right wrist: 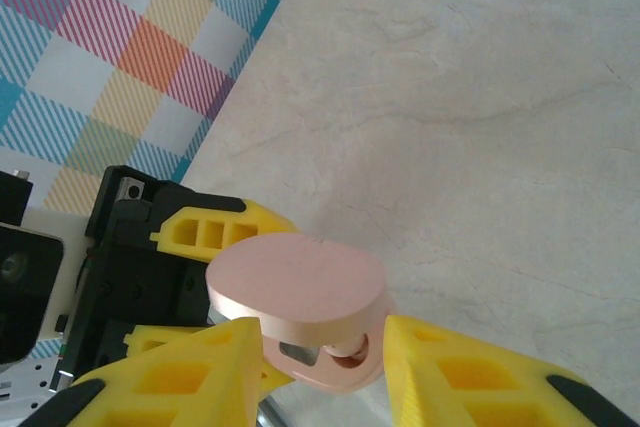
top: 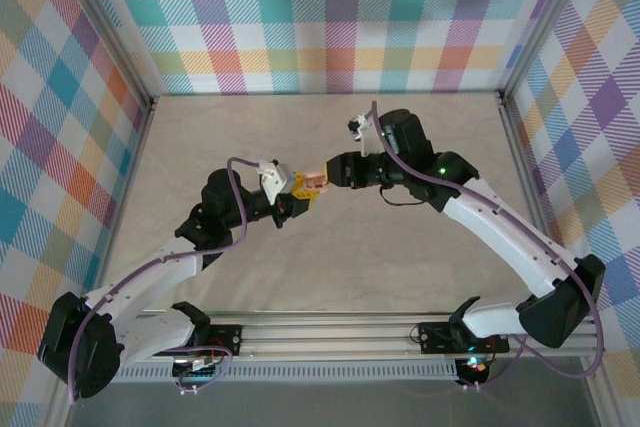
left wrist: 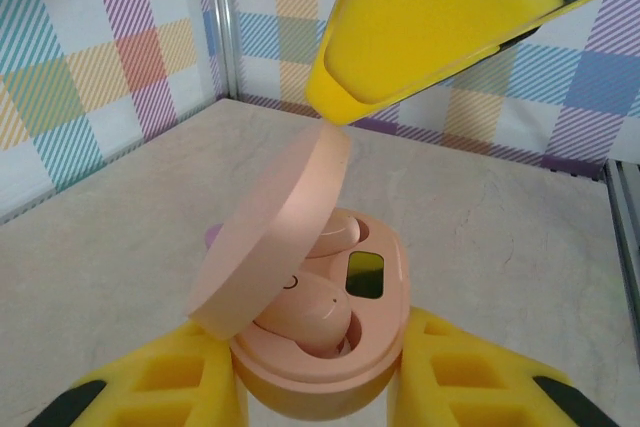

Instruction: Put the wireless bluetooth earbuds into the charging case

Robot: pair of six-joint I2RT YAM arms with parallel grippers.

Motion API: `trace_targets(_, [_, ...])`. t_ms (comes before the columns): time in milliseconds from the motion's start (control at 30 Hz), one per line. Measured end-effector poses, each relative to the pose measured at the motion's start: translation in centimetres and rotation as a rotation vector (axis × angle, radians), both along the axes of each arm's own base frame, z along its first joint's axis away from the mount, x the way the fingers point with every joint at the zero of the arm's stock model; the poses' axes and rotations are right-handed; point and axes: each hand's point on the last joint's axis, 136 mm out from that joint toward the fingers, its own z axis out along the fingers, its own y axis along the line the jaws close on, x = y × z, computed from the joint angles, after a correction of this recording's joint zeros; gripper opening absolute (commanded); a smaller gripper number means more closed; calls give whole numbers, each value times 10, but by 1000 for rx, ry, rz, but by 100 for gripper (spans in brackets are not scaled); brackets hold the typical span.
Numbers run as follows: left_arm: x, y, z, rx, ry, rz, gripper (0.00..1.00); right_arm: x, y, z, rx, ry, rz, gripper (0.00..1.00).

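Two pale pink earbuds [left wrist: 310,312] sit in the open charging case [left wrist: 392,247], clamped steady at centre by my left gripper [left wrist: 320,397]; my right gripper [right wrist: 322,332], jaws parted, straddles its lid [right wrist: 296,277], likely to shut it.

You've got both arms bent inward, meeting over the table [top: 400,267] centre. L gripper [top: 300,190] and R gripper [top: 330,175] sit tip to tip w/ a small pink case [top: 316,181] btwn them. Looks like L holds it, but it's too tiny to be sure.
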Motion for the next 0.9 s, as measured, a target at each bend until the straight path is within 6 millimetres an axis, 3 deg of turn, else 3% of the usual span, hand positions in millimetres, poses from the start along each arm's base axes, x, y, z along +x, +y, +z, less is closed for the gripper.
trace_targets(233, [0, 0, 2, -2, -3, 0, 8, 10, -8, 0, 20, 19, -34, 34])
trace_targets(333, [0, 0, 2, -2, -3, 0, 8, 15, -1, 8, 37, 16, -16, 25])
trace_targets(467, [0, 0, 1, -2, -2, 0, 8, 24, 11, 16, 51, 10, 12, 21])
trace_targets(733, [1, -1, 1, 3, 5, 0, 8, 18, 23, -21, -80, 40, 59, 19])
trace_targets(900, [1, -2, -3, 9, 15, -5, 8, 16, 20, -24, -131, 2, 58, 22])
